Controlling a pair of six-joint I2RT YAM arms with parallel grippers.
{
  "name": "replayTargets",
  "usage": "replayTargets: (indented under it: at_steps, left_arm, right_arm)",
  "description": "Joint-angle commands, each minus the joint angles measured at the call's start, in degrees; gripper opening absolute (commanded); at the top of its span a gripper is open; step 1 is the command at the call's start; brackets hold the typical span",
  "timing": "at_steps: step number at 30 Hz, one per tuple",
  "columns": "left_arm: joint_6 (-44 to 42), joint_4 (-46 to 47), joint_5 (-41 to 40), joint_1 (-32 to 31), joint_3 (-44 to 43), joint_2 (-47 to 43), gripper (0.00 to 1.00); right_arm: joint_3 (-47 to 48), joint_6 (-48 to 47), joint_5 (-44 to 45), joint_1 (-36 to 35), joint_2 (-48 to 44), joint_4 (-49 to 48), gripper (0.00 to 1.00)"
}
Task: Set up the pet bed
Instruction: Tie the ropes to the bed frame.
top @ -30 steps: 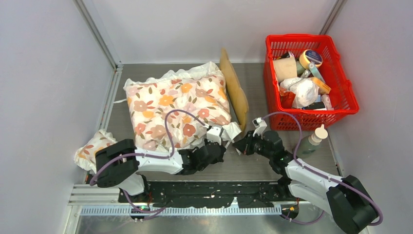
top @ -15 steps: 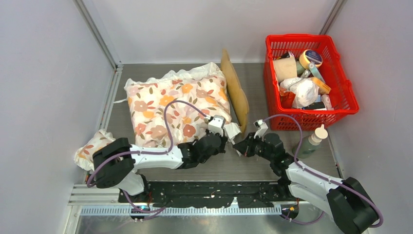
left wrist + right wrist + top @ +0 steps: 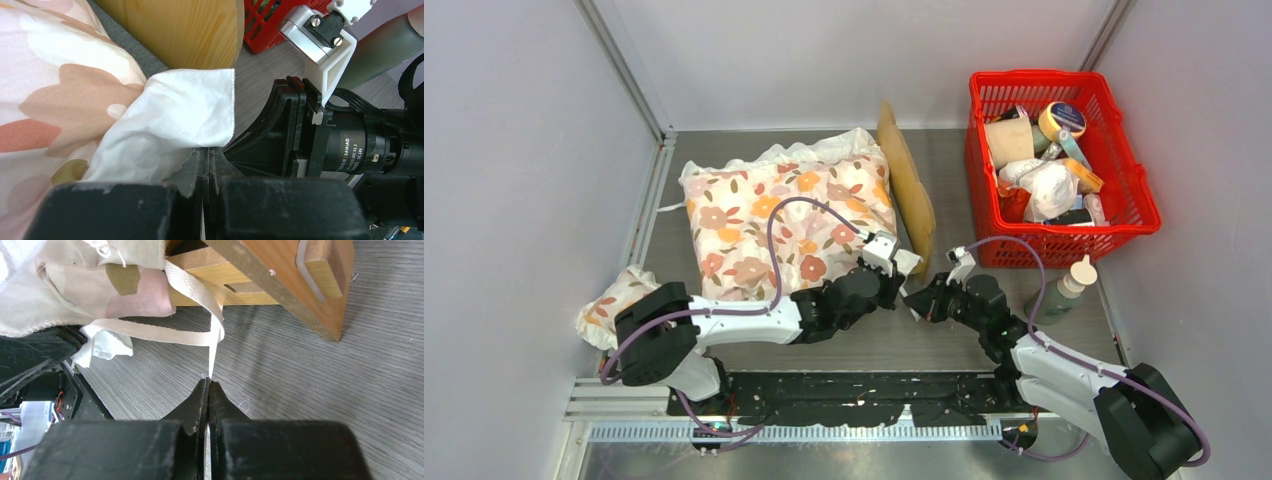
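One pet bed (image 3: 906, 190) sits mid-table (image 3: 944, 345), its headboard upright against the right edge of the floral cushion (image 3: 774, 215). Note the left gripper (image 3: 898, 272), arm stretched low, pinching the cushion's white corner. The right gripper (image 3: 914, 302) faces it, jaws pressed together on a white tie strap (image 3: 165, 335)

light-wood scalloped pet bed (image 3: 909, 185): sleeping surface hidden under white floral-print fabric cushion (image 3: 784, 215) | red plastic basket (image 3: 1034, 76): contents too small to name | small floral pillow (image 3: 609, 305): partly behind left arm (image 3: 734, 325) | right gripper (image 3: 207, 385): hold on cream woven tape (image 3: 170, 335) unclear
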State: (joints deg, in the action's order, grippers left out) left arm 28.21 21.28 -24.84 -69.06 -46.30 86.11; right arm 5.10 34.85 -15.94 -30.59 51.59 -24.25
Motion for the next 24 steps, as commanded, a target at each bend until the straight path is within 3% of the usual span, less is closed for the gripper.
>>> replayTargets:
  at_steps: [1, 6, 18, 22, 24]
  left_arm:
    - [-3.36, 4.01, 0.14, -0.29, -2.40, -1.68, 0.00]
    - [-4.67, 7.08, 1.17, -0.29, -3.29, -2.06, 0.00]
    - [-6.60, 2.00, 0.18, -1.02, 0.84, -4.32, 0.00]
    - [-8.81, 2.71, 1.89, -2.83, 7.04, -5.95, 0.25]
    - [-7.13, 1.09, 4.31, -2.84, 9.14, -6.25, 0.29]
  right_arm:
    - [-0.91, 0.49, -0.65, -0.28, 0.08, -0.97, 0.05]
    - [-1.15, 1.01, -0.73, -0.34, 0.73, -2.02, 0.05]
    - [0.91, 0.63, 2.83, -0.34, -0.29, 0.74, 0.05]
    - [1.50, 0.80, 3.16, -0.35, -1.89, 2.60, 0.05]
    - [2.05, 0.49, 3.41, -0.30, -2.87, 3.98, 0.05]
